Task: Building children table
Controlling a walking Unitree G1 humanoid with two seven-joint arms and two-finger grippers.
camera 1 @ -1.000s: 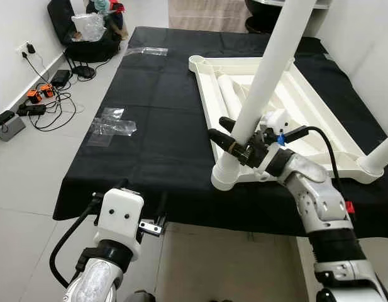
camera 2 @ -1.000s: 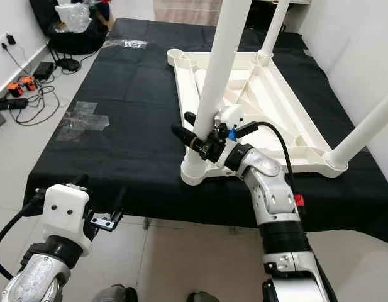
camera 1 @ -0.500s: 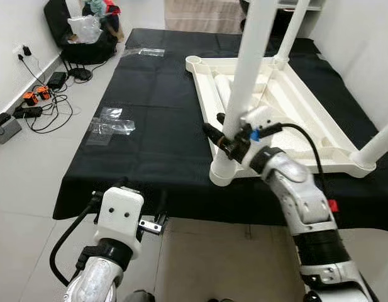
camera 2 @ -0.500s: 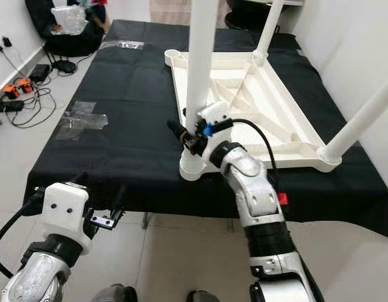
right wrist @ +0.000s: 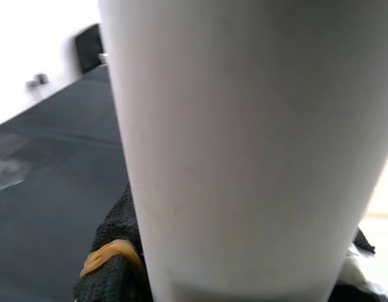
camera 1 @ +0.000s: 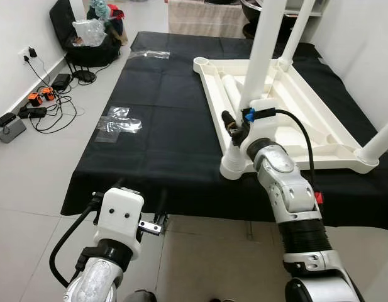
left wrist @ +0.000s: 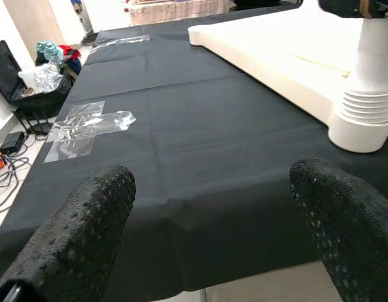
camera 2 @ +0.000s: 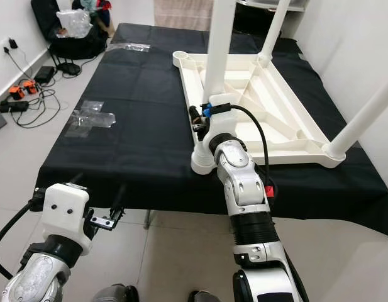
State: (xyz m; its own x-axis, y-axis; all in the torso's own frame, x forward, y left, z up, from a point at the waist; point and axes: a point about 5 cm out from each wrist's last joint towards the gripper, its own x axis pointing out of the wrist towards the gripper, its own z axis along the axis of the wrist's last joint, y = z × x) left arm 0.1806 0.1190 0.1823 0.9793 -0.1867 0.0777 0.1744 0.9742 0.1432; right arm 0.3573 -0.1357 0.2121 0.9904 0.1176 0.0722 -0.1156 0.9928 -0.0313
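Right now the work sits at the near corner of the upturned white plastic table top (camera 1: pixel 294 119), which lies underside-up on a black cloth-covered bed (camera 1: pixel 162 119) so that its corner sockets face upward. The right gripper (camera 1: pixel 234 129) is clamped around the lower part of a tall white tubular leg (camera 1: pixel 261 56), just above the ribbed collar where that leg meets its socket (camera 1: pixel 234 167). In the right wrist view the leg (right wrist: pixel 256 145) presses close against the camera, with one black finger (right wrist: pixel 112 264) wrapped against its side, which suggests a firm hold. Gripping this low probably gives the arm the best leverage for twisting or pushing the leg home while keeping it upright. Whether the leg is fully seated I cannot tell.

Beyond the gripper, a second leg (camera 1: pixel 299 28) stands at the far corner, and off to its outer side a third leg (camera 1: pixel 382 145) rises from the right-hand corner; the socket (camera 1: pixel 199 62) at the far-left corner looks empty. A loose white tube (camera 1: pixel 230 91), likely the last leg, lies inside the frame just past the gripper.

The left gripper (left wrist: pixel 212 233) hovers short of the bed's near edge with fingers (left wrist: pixel 87 226) spread wide, holding nothing. Some clear plastic wrapping (left wrist: pixel 87 126) lies on the cloth ahead of it.
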